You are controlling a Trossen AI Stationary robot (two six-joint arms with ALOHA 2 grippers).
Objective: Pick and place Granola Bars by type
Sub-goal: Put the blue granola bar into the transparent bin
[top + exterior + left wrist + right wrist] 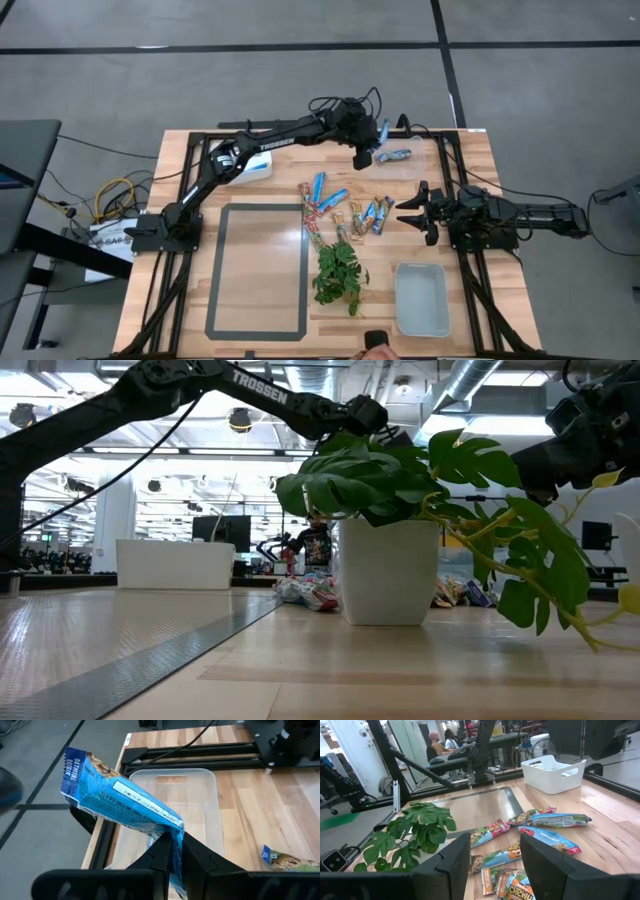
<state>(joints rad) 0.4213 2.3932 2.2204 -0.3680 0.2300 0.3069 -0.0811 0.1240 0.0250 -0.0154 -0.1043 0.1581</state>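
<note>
Left hand [363,157]: reached across to the far right part of the surface [260,165], fingers clamped on one end of a blue-and-white bar [117,800], held above a clear bin [200,795].
Right hand [412,213]: fingers spread apart, holding nothing, just beside the pile.
Granola Bars [350,208]: loose pile mid-surface; one more [398,156] lies near the left hand.
Plant [337,272]: near the pile.

We see two dark jointed arms, the left arm [262,143] marked TROSSEN in white, black cables looping near its wrist.
</note>
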